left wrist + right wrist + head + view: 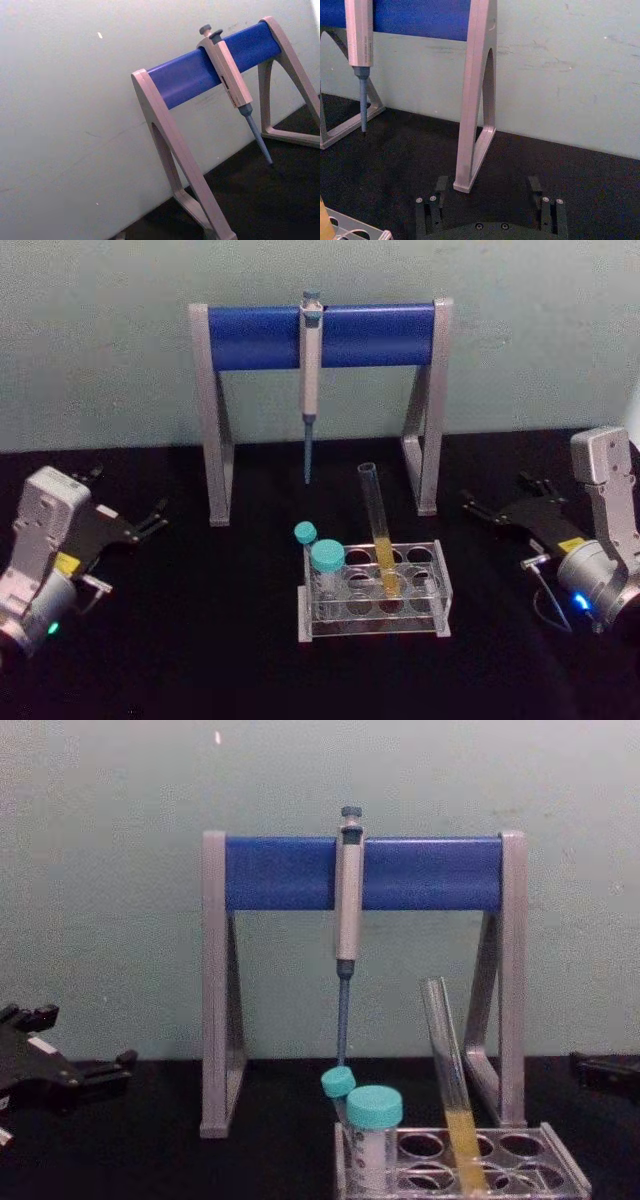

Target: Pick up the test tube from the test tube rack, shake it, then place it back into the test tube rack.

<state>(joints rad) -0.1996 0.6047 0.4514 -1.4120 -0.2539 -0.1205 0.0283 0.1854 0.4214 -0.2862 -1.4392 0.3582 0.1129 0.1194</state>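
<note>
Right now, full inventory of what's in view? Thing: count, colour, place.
Long clear glass test tube: 1, yellow-orange liquid in lower part, leaning in the rack's back row.
Low clear plastic test tube rack: 1, clear, table centre.
Short teal-capped tubes: 2, teal caps, rack's left end.
Grey-blue pipette: 1, hanging on the stand's bar.
Tall grey-and-blue pipette stand: 1, behind the rack.
Black table: 1.
Left gripper: 1, black, open, left of the stand.
Right gripper: 1, black, open, right of the stand.

Readable text: none on any object.
Pipette [311,360]: no legible marking on its body.
Test tube rack [442,590]: no label or number can be read.
</note>
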